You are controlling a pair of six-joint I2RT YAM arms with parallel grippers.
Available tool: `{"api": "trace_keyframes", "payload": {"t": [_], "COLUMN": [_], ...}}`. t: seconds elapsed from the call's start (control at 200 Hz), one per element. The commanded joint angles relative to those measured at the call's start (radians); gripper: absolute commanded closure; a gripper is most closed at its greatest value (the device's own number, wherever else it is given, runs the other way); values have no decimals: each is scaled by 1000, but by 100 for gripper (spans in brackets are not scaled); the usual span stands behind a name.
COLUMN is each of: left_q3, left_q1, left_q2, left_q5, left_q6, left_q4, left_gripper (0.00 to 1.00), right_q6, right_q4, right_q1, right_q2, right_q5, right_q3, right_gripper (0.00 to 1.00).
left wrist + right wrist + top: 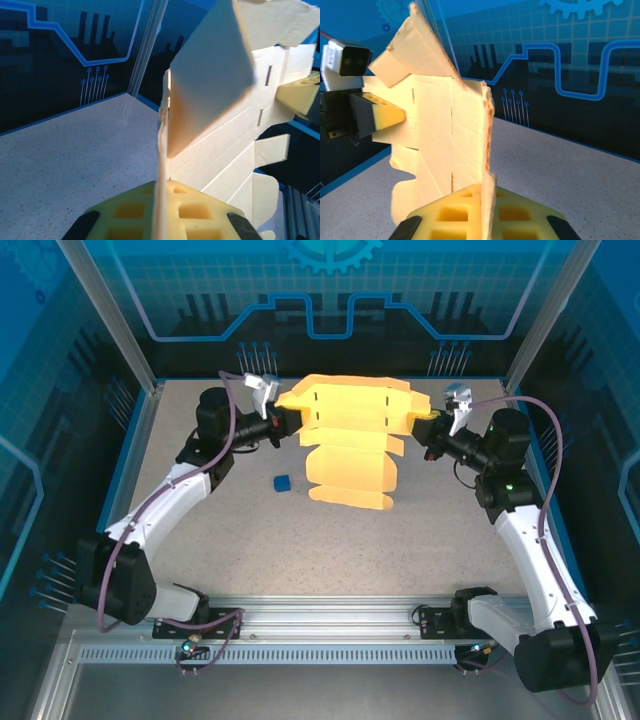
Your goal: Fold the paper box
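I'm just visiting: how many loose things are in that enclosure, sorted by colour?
Pale yellow: 1, the paper box, a flat flapped cut-out clamped at either side by the left tool and the right tool.
Blue: 1, a small cube lying on the table.
Total: 2

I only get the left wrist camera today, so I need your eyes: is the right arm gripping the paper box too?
Observer: Yes, the right wrist view shows the right gripper with its jaws shut on an edge of the paper box.
Operator: Is it folded yet?
Observer: No. From above it spreads as an open flapped cut-out between the right gripper and the left gripper.
Operator: Anything loose below?
Observer: A small blue cube lies on the table, left of the lower flaps.
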Motion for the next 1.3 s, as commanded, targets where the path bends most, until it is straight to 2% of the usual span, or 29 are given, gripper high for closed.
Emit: {"api": "trace_keyframes", "payload": {"t": [0.0, 0.12, 0.19, 0.36, 0.45, 0.715, 0.911, 1.091, 1.296], "left_q3": [-18, -31, -36, -13, 3, 33, 23, 15, 15], "left_q1": [13, 12, 12, 12, 11, 0, -14, -22, -24], "left_q2": [-61, -78, -83, -83, -85, -117, -161, -179, -187], "left_q5": [-16, -21, -18, -15, 4, 120, 200, 246, 251], "left_q6": [56, 63, 69, 176, 234, 347, 406, 428, 442], "left_q4": [-22, -43, -63, -189, -250, -355, -395, -396, -408], "left_gripper": [100, 100, 100, 100, 100, 100, 100, 100, 100], "right_q6": [-32, -98, -144, -280, -368, -670, -833, -960, -1036], "right_q4": [-14, -83, -134, -237, -255, -384, -544, -679, -795], "right_q1": [-7, 1, 11, 74, 128, 263, 264, 255, 244], "right_q2": [2, 1, -6, -55, -73, 56, 204, 338, 463], "right_q5": [64, 144, 195, 334, 354, 178, 60, -40, -113], "right_q3": [-9, -3, 12, 72, 110, 289, 463, 608, 759], "right_gripper": [87, 63, 54, 44, 41, 35, 26, 25, 26]}}
